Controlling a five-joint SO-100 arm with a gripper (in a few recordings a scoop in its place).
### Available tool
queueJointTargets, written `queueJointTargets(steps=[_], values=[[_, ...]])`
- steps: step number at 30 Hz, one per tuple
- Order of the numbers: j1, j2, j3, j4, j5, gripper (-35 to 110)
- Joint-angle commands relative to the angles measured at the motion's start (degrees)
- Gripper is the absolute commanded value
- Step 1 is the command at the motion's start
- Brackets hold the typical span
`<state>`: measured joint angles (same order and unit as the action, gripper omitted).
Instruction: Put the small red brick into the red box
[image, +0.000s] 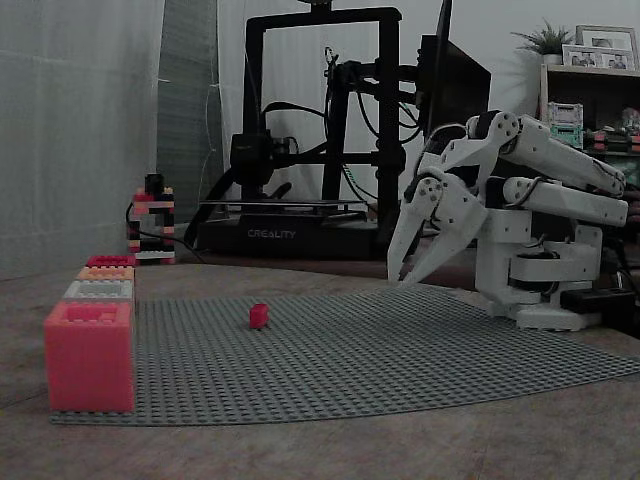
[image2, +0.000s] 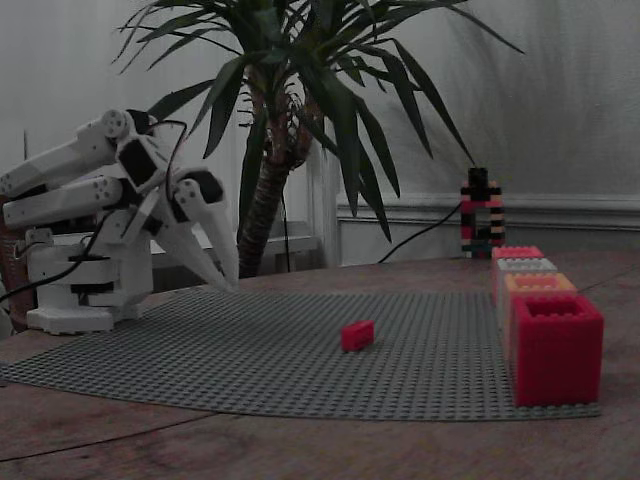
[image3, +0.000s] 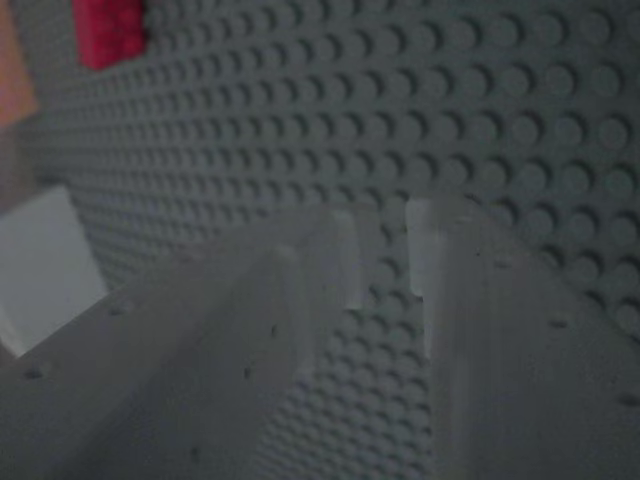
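The small red brick (image: 259, 316) (image2: 357, 335) lies on the grey studded baseplate (image: 400, 350) (image2: 200, 350), and nothing touches it. The red box (image: 88, 355) (image2: 556, 347) stands open-topped at the plate's near corner. My white gripper (image: 401, 280) (image2: 224, 284) hangs just above the plate's far edge, well away from the brick, folded back near the arm's base. In the wrist view the gripper (image3: 385, 250) is open by a narrow gap with only studs showing between the fingers, and the red brick (image3: 110, 30) sits at the top left.
Behind the red box stand a white box (image: 100, 290) (image2: 525, 266), an orange box (image: 106, 272) (image2: 540, 285) and another red one (image: 110, 260) (image2: 517, 252). A brick tower (image: 152, 225) (image2: 482, 215), a 3D printer (image: 300, 150) and a potted plant (image2: 300, 100) stand beyond the plate.
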<state>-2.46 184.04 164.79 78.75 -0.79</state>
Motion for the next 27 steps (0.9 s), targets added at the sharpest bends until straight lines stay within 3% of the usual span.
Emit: queueJointTargets(steps=[1, 6, 15, 27], values=[[-1.4, 0.4, -1.3, 1.7, -0.5, 1], [-1.4, -7.3, -5.9, -2.2, 0.0, 7], [1.1, -44.0, -32.5, -7.5, 6.2, 18], [5.7, -86.4, -62.1, -3.9, 5.9, 22]])
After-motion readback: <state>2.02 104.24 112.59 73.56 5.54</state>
